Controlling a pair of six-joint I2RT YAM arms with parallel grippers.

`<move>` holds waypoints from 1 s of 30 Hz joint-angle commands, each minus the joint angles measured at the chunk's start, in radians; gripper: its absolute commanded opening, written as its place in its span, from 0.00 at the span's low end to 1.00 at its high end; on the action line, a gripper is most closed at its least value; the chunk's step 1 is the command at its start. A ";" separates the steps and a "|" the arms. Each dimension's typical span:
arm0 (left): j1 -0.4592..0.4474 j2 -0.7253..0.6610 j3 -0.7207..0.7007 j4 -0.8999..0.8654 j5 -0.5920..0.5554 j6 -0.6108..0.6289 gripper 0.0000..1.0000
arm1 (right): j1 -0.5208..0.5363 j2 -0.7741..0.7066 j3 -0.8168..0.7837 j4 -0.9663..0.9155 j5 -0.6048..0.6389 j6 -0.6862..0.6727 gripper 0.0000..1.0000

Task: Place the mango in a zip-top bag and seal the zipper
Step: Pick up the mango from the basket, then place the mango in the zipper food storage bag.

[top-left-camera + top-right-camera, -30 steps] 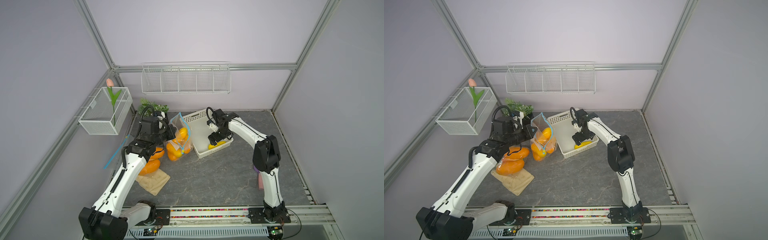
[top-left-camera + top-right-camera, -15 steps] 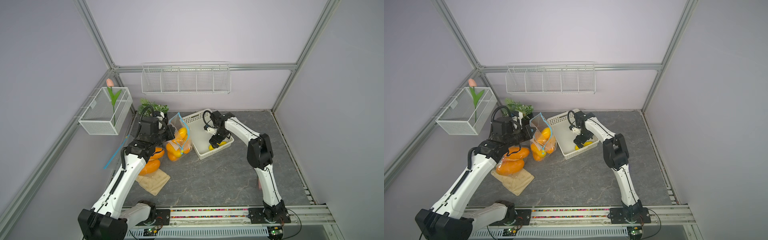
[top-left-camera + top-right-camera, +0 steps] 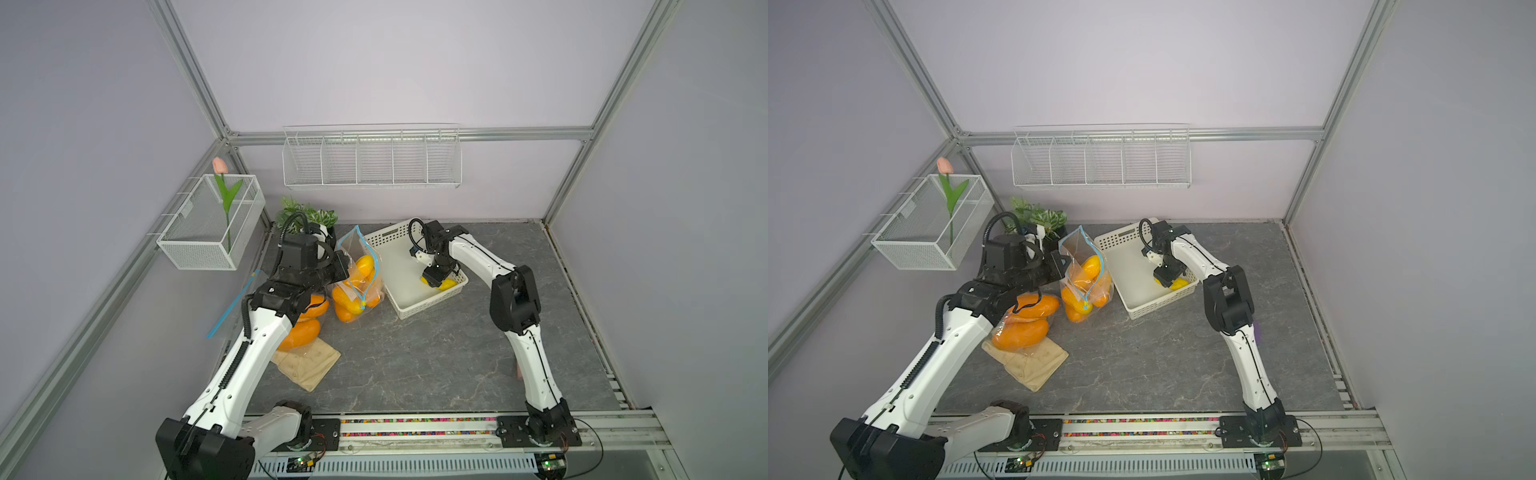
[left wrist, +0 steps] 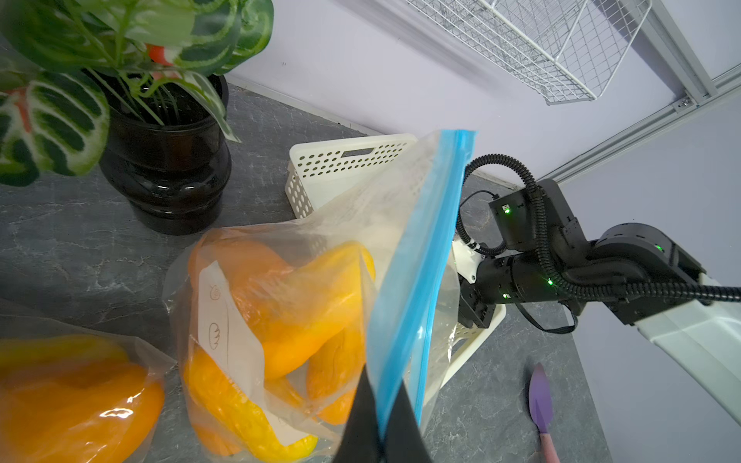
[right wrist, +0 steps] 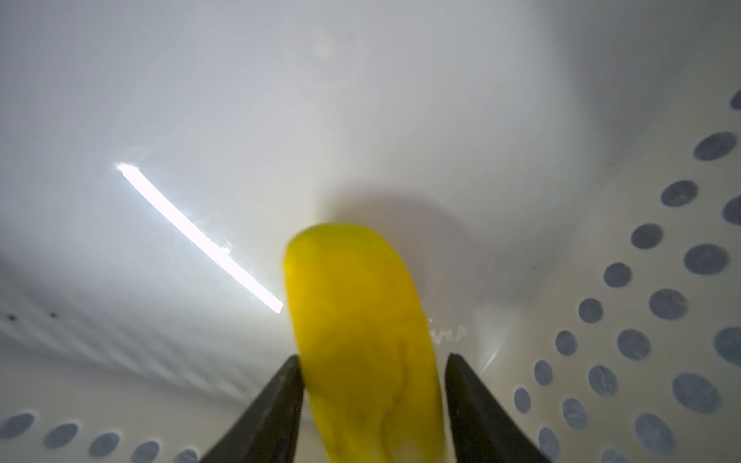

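Note:
A clear zip-top bag (image 3: 358, 286) (image 3: 1086, 279) with a blue zipper strip (image 4: 421, 260) stands upright left of the white basket (image 3: 428, 302) (image 3: 1154, 306), its mouth gaping and several orange-yellow mangoes inside. My left gripper (image 4: 381, 387) (image 3: 340, 266) is shut on the bag's zipper edge and holds it up. A yellow mango (image 5: 361, 320) (image 3: 448, 285) (image 3: 1180, 284) lies in the basket's near right corner. My right gripper (image 5: 373, 360) (image 3: 434, 277) reaches down over it with a finger on either side. One finger touches the mango; the other stands a narrow gap off it.
A second bag of orange mangoes (image 3: 303, 332) lies on a tan cloth (image 3: 309, 365) under my left arm. A potted plant (image 4: 168, 172) stands behind the bag. A purple spatula (image 4: 539, 397) lies right of the basket. Wire racks (image 3: 372, 160) hang on the walls.
My right gripper has dropped onto the mango in the basket's corner and its jaws have narrowed around it. The left arm and bag have held still.

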 commanded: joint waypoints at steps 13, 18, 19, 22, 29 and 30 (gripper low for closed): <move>-0.001 -0.002 0.046 -0.012 -0.001 0.004 0.00 | -0.021 -0.273 -0.138 0.322 -0.290 0.290 0.23; -0.001 0.020 0.061 0.003 0.022 -0.013 0.00 | -0.001 -0.564 -0.473 0.853 -0.485 0.603 0.20; -0.002 0.022 0.062 0.012 0.026 -0.019 0.00 | 0.019 -0.627 -0.560 1.023 -0.490 0.688 0.20; 0.000 0.031 0.069 0.027 0.041 -0.034 0.00 | 0.094 -0.725 -0.735 1.405 -0.418 0.880 0.20; -0.001 0.034 0.079 0.027 0.043 -0.048 0.00 | 0.225 -0.644 -0.804 1.803 -0.269 1.048 0.20; -0.001 0.032 0.080 0.025 0.040 -0.051 0.00 | 0.237 -0.620 -0.802 1.836 -0.265 1.052 0.21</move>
